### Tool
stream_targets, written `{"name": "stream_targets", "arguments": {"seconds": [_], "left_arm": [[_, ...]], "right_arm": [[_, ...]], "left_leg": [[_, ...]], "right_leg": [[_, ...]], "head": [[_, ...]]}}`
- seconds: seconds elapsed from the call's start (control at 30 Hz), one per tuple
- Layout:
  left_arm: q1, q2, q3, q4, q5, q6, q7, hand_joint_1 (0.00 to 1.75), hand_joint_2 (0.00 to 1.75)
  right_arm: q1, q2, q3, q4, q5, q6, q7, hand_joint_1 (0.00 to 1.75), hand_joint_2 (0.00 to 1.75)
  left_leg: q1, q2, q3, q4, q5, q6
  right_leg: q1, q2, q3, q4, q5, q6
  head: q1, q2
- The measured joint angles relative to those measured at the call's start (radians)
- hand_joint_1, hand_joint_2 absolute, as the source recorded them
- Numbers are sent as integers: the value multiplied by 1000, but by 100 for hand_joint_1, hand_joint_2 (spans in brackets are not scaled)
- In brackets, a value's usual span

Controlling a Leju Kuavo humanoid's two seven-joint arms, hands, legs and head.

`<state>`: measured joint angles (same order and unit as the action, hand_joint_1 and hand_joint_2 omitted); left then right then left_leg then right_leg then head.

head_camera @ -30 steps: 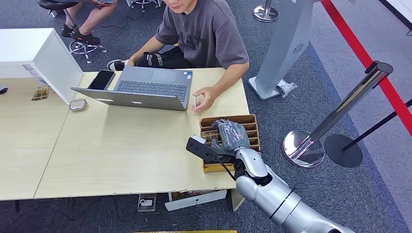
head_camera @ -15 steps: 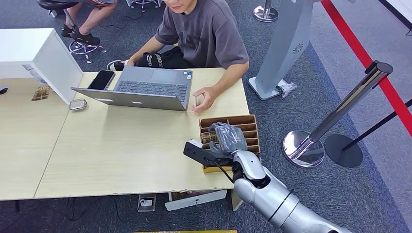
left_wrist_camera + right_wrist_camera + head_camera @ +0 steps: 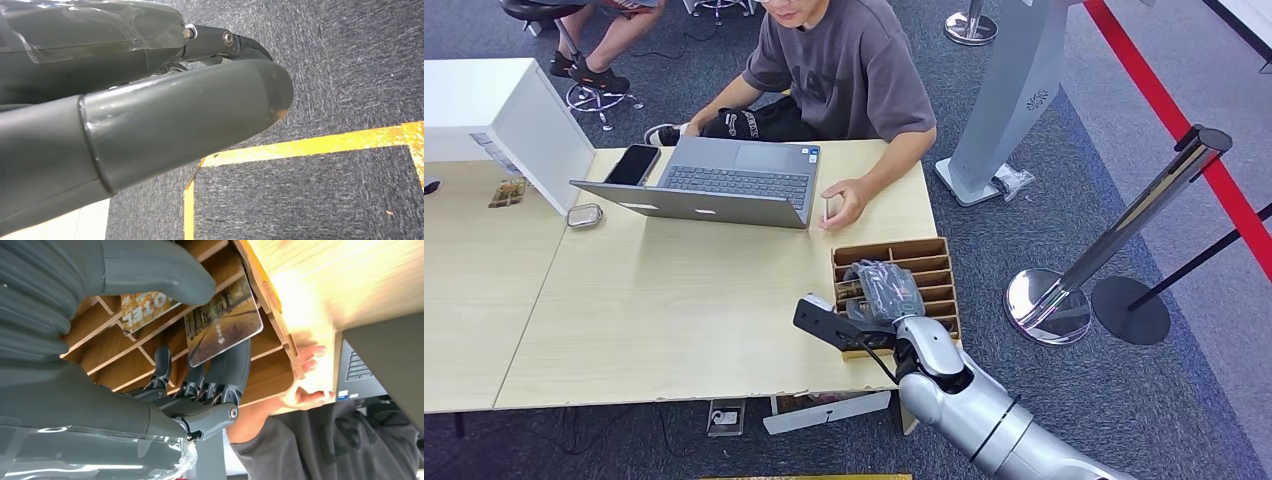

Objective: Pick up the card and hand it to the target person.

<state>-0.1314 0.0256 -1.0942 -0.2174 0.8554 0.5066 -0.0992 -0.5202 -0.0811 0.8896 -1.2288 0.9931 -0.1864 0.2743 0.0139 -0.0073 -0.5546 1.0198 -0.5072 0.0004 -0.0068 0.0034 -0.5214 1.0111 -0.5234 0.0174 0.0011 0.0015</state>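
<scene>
Now: card (image 3: 223, 322) glossy, street-scene print | right hand (image 3: 165, 340) apparently pinching it | left hand (image 3: 150, 115) state unclear

The surface (image 3: 674, 310) was viewed from high above; the wooden tray (image 3: 270, 375), shared with that view (image 3: 929, 247), was seen close by the right wrist; carpet (image 3: 350, 75) by the left.

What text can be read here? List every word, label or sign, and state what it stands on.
"TEL": on the lettered card in the wooden box; its first letters are hidden by the right hand.
Photo card: a small mark, too small to read.
Laptop: a blue sticker, too small to read.
Person's shirt: dark print, too blurred to read.
</scene>
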Motion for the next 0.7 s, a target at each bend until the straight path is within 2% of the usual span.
{"name": "stream_targets", "arguments": {"seconds": [0.1, 0.17, 0.7], "left_arm": [[0, 0, 0, 0, -3, -1, 0, 0, 0], [0, 0, 0, 0, -3, -1, 0, 0, 0], [0, 0, 0, 0, -4, -1, 0, 0, 0]], "right_arm": [[0, 1, 0, 1, -4, -2, -1, 126, 175], [0, 2, 0, 2, -6, -6, -2, 131, 175], [0, 2, 0, 2, -34, -21, 0, 135, 175]], "left_leg": [[0, 0, 0, 0, 0, 0], [0, 0, 0, 0, 0, 0], [0, 0, 0, 0, 0, 0]], "right_leg": [[0, 0, 0, 0, 0, 0], [0, 0, 0, 0, 0, 0], [0, 0, 0, 0, 0, 0]], "head": [[0, 0], [0, 0], [0, 0]]}}
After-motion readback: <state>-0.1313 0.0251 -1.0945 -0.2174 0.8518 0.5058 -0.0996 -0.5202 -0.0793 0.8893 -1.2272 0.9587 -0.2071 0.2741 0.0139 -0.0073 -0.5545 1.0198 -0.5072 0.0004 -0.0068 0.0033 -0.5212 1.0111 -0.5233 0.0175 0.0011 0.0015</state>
